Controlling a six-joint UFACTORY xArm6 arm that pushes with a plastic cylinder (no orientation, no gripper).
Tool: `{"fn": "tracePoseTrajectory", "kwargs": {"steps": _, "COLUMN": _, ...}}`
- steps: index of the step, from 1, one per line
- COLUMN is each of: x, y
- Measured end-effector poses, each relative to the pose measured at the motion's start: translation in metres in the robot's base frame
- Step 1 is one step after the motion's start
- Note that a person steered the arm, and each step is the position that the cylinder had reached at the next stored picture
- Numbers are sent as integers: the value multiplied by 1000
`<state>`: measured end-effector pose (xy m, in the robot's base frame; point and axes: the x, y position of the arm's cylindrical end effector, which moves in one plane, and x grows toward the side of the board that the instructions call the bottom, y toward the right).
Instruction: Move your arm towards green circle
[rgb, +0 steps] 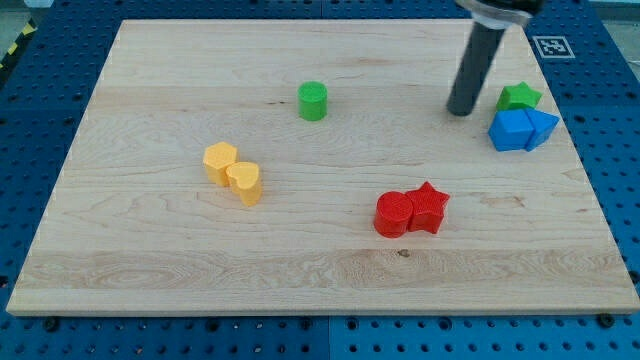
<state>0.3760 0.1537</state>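
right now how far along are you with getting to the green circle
Done: nothing that shows. In hand: my tip sits at the view's right, just left of the green star, clear of every block. Left: the whole stretch leftward across bare board to the green circle, with nothing lying between.

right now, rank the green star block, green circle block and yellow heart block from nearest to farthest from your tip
1. Green star block: just to the view's right of my tip.
2. Green circle block: well off to the view's left.
3. Yellow heart block: farthest, toward the view's lower left.
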Motion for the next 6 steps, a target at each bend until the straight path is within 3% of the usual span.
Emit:
{"fn": "tracePoseTrajectory", "kwargs": {"steps": 2, "x": 47, "y": -70}}
{"fn": "tracePoseTrajectory", "kwargs": {"steps": 4, "x": 38, "y": -213}}
{"fn": "tracePoseTrajectory", "kwargs": {"steps": 6, "x": 13, "y": -215}}
